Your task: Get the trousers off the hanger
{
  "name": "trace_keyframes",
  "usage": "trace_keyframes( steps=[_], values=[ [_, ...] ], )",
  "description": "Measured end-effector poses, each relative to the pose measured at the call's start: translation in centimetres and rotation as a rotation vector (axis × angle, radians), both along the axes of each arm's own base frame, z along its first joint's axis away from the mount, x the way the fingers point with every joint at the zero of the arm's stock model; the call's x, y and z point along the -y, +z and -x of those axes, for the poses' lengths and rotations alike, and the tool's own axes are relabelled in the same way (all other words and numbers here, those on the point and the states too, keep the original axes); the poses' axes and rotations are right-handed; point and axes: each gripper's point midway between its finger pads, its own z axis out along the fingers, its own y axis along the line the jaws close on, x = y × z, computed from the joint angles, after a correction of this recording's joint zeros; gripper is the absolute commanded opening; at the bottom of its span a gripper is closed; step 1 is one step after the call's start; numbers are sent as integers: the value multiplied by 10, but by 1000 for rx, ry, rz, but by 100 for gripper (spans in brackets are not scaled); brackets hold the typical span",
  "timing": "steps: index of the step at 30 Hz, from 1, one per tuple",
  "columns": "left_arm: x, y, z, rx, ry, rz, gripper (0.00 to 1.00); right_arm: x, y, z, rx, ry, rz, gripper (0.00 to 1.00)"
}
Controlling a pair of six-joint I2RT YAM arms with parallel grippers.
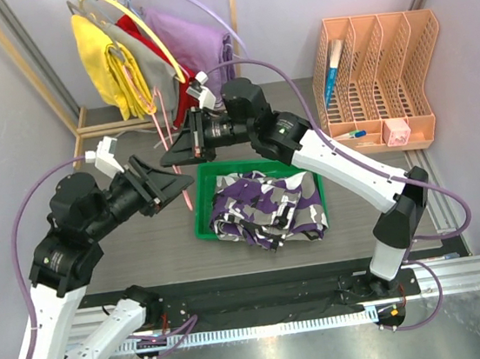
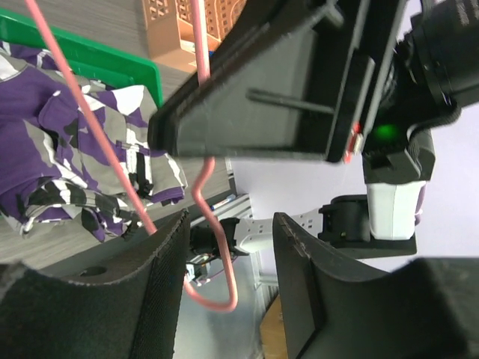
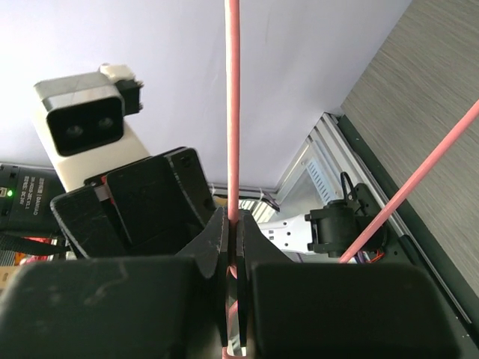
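Observation:
The camouflage trousers (image 1: 265, 209) lie bunched in a green bin (image 1: 201, 203), apart from the hanger; they also show in the left wrist view (image 2: 67, 149). The thin pink hanger (image 1: 188, 195) hangs bare to the left of the bin. My right gripper (image 1: 177, 155) is shut on one of its straight wires (image 3: 233, 112), jaws pressed on the wire (image 3: 231, 221). My left gripper (image 1: 174, 188) is open, just below and left of the right one. A bent corner of the hanger hangs in the gap between the left fingers (image 2: 168, 254), touching neither.
A rack at the back left holds a yellow garment (image 1: 108, 69) and a lavender garment (image 1: 197, 40) on hangers. An orange file organiser (image 1: 376, 75) stands at the back right. The metal rail (image 1: 462, 275) runs along the table's near edge.

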Motion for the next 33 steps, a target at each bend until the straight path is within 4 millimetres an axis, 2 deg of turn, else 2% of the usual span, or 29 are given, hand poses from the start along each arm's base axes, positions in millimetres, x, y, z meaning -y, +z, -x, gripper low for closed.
trace_keyframes(
  steps=[2,3,5,9,12,14,15,20,23,26,30,33],
  values=[
    [4,-2,-4,-11,-5,8,42,-2,1,3,1,6,-3,1],
    [6,-2,-6,-13,-10,13,36,-3,1,5,-1,10,-4,1],
    [8,-1,-8,-21,-15,24,30,-5,2,7,-1,12,-9,1],
    [8,-7,-7,-53,-10,21,3,-6,7,9,-1,8,-28,1],
    [4,-14,-2,-100,9,20,0,-7,4,11,11,8,-35,1],
    [1,-16,4,-120,15,24,0,-9,0,16,5,19,-32,12],
    [-2,-17,8,-128,19,26,0,-12,-1,20,5,29,-32,28],
    [-18,-28,33,-155,54,27,0,-13,-17,38,23,45,-10,48],
    [-37,-39,53,-173,106,7,0,5,-33,45,56,14,29,61],
    [-52,-52,65,-190,152,-32,0,31,-39,50,102,-39,55,66],
    [-74,-72,71,-224,217,-171,0,72,-40,55,181,-132,70,66],
    [-93,-68,66,-192,284,-285,0,104,-44,62,216,-203,87,66]
  ],
)
